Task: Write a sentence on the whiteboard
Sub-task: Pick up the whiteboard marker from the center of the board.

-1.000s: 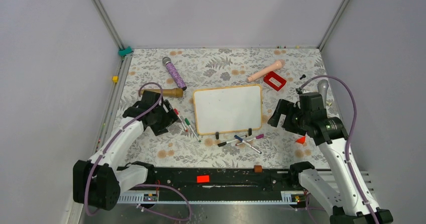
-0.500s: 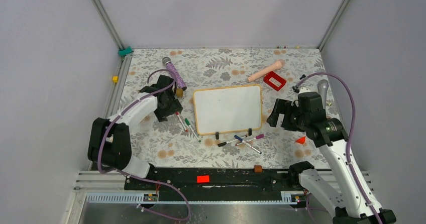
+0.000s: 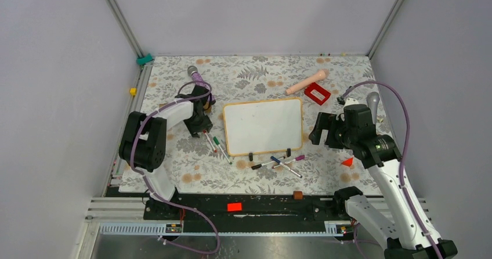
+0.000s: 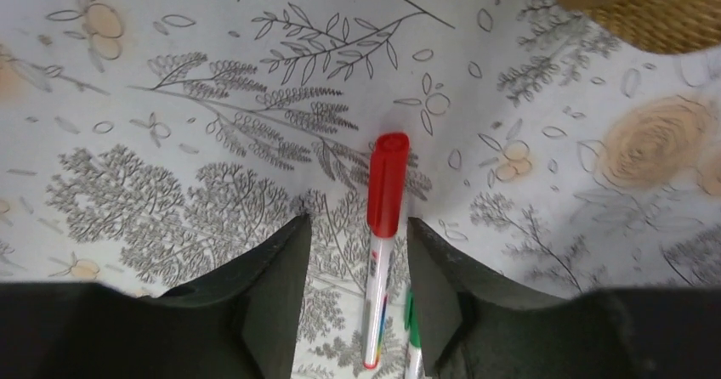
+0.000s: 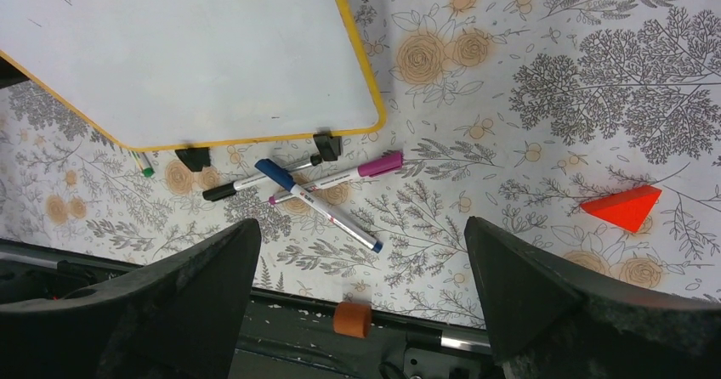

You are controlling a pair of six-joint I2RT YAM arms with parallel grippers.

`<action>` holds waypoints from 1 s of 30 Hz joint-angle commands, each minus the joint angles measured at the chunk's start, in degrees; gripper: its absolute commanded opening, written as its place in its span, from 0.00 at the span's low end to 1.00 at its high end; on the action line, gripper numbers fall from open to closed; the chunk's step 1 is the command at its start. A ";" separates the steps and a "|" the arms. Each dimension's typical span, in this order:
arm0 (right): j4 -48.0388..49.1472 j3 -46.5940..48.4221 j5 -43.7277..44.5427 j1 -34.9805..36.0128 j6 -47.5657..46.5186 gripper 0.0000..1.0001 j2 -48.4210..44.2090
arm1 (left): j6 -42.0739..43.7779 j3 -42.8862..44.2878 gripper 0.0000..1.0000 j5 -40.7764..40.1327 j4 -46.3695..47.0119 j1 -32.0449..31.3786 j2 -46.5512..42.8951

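The whiteboard (image 3: 264,125) lies flat mid-table, and its face is blank. No sentence shows on it. It also shows in the right wrist view (image 5: 187,48), with its black clip feet (image 5: 194,156) at the near edge. My left gripper (image 3: 203,129) is open, low over the cloth left of the board. Its jaws straddle a red-capped marker (image 4: 387,183), closing on it, and a green marker (image 4: 414,345) lies beside the right finger. My right gripper (image 3: 318,132) is open wide and empty, hovering right of the board (image 5: 361,234).
Several loose markers (image 3: 278,163) lie crossed just in front of the board. A purple microphone (image 3: 201,83), a peach handle (image 3: 306,83), a red frame (image 3: 317,93), a silver microphone (image 3: 372,101) and an orange wedge (image 3: 347,162) lie around. An orange cylinder (image 5: 352,319) sits on the front rail.
My left arm has swung away from the table's near side toward the board, and its gripper now sits over the red marker. The right arm has barely moved.
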 commanded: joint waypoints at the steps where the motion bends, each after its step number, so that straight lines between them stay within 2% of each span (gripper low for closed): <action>1: 2.32 2.92 0.94 0.49 -0.56 0.98 -1.13 | -4.12 1.55 0.35 -2.45 1.98 -0.61 3.90; 4: 2.30 3.28 0.93 0.47 -0.47 0.98 -1.07 | -4.06 2.06 0.05 -4.62 1.85 -1.03 3.76; 5: 2.34 3.37 0.64 0.47 -0.60 0.98 -0.88 | -4.08 2.71 0.00 -5.68 0.36 -1.02 3.23; 11: 3.16 5.78 -2.71 1.58 -2.74 0.98 0.35 | -3.11 7.99 0.00 -10.20 -11.46 -0.95 -5.66; 17: 7.27 10.40 -0.85 6.77 -1.15 0.98 4.97 | -8.50 12.37 0.00 -7.79 -22.01 -0.66 -17.31; 23: 14.09 14.83 2.34 14.60 2.23 0.98 10.20 | -16.37 10.34 0.00 2.95 -20.77 0.53 -26.70; 30: 22.30 17.47 6.33 23.99 2.04 0.97 13.29 | -25.91 9.92 0.00 20.11 -18.95 1.80 -30.04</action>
